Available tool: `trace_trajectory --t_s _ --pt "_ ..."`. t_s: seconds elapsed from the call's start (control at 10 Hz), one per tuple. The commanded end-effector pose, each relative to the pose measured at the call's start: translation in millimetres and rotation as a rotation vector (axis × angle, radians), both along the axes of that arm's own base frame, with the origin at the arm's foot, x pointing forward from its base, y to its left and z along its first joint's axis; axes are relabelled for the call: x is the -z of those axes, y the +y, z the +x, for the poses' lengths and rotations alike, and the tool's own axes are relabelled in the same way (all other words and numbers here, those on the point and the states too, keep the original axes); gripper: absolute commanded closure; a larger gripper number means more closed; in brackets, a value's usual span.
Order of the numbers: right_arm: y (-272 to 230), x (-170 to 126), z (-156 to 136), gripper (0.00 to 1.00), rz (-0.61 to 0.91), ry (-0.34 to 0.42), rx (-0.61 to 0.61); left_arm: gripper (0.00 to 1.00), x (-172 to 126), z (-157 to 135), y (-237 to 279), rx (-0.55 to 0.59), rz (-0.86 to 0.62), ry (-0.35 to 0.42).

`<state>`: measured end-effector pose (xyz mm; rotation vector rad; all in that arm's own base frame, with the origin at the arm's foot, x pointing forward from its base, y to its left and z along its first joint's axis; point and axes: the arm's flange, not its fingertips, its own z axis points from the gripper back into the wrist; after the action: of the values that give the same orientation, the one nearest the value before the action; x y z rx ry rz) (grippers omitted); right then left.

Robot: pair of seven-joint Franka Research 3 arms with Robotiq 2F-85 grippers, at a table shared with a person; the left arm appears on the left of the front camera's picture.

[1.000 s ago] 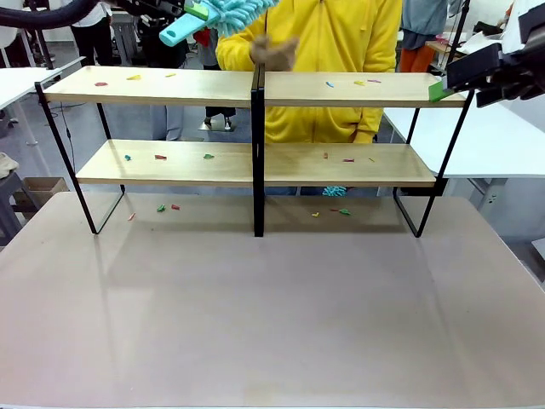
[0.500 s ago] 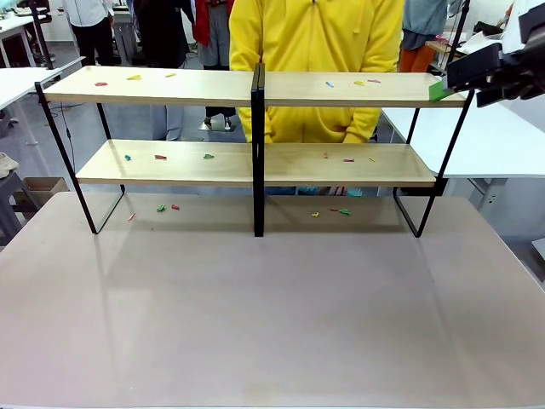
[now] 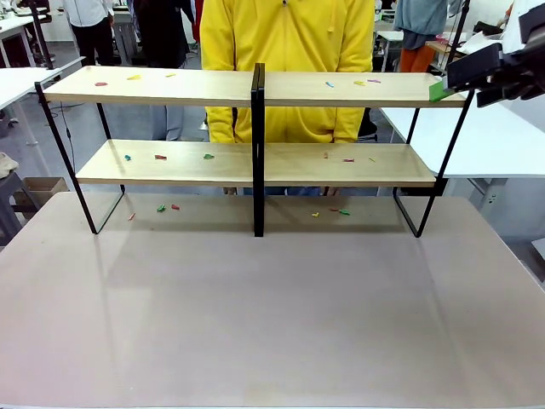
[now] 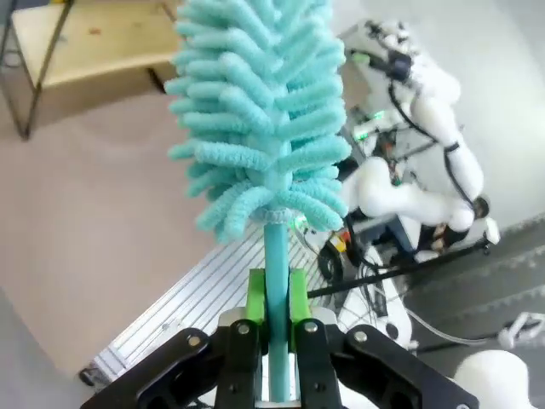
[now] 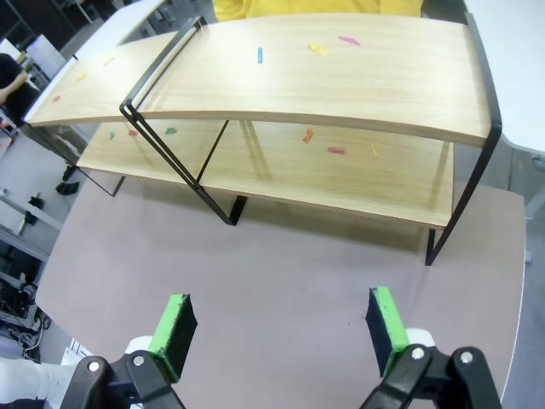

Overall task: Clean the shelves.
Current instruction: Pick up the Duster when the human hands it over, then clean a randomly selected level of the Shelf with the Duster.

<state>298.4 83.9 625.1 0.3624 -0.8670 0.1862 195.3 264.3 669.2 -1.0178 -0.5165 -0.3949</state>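
- While the left gripper (image 4: pixel 275 298) pinches the teal handle (image 4: pixel 275 256) tight between its green pads (image 4: pixel 255 298) at the bottom centre of the left wrist view, the fluffy teal duster (image 4: pixel 260 111) stands straight up from it and fans across the top of the frame, clear of the brown table (image 4: pixel 102 196).
- Upper left corner of that view: one end of the shelves (image 4: pixel 94 38), pale board on a black frame, right beside the duster head in the picture.
- Over to the front view: the shelves (image 3: pixel 196 87) stretch across the upper half of the frame, standing on the far part of the table (image 3: pixel 272 307), two long boards one above the other.
- Left half: small coloured scraps (image 3: pixel 134 77) dot the top board, and there are scraps (image 3: pixel 160 157) on the lower board and scraps (image 3: pixel 166 207) on the tabletop underneath.
- Middle: the black centre post (image 3: pixel 258 153) runs from top board to table, and right behind it stands a person (image 3: pixel 289 34) in a yellow top.
- Right half: scraps (image 3: pixel 358 83) lie on both boards here too, with a few on the table below.
- Upper right edge: the right gripper (image 3: pixel 443 89) hovers at the end of the top board with one green pad showing. I cannot tell whether it touches.
- In the right wrist view, the right gripper (image 5: pixel 278 328) has its fingers spread wide along the bottom of the frame with nothing between them, looking down over the shelves (image 5: pixel 383 94).
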Motion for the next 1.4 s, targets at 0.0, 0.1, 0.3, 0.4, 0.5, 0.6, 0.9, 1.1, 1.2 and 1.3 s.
trace_trajectory --t_s 0.0,0.1,0.3,0.4,0.5,0.6,0.9,1.1,1.2,1.3 --pt "0 0 0 0.00 0.005 -0.001 -0.003 1.00 28 1 13 -0.278 -0.088 0.031" --pt "0 0 0 0.00 0.005 -0.001 -0.003 1.00 0 0 0 0.000 0.000 0.000" --pt "0 0 0 0.00 0.005 -0.001 -0.003 1.00 0 0 0 0.000 0.000 0.000" --pt "0 0 0 0.00 0.005 -0.001 -0.003 1.00 0 0 0 0.000 0.000 0.000" --pt "0 0 0 0.00 0.005 -0.001 -0.003 1.00 0 0 0 0.000 0.000 0.000" --pt "0 0 0 0.00 0.005 -0.001 -0.003 1.00 0 0 0 0.000 0.000 0.000" --pt "0 0 0 0.00 0.005 -0.001 -0.003 1.00 0 0 0 0.000 0.000 0.000" --pt "0 0 0 0.00 0.005 -0.001 -0.003 0.88 5 -1 -56 0.175 0.144 0.023" --pt "0 0 0 0.00 0.005 -0.001 -0.003 0.88 18 0 -117 0.375 0.259 0.068" --pt "0 0 0 0.00 0.005 -0.001 -0.003 0.88 48 9 -180 0.391 0.415 0.127"
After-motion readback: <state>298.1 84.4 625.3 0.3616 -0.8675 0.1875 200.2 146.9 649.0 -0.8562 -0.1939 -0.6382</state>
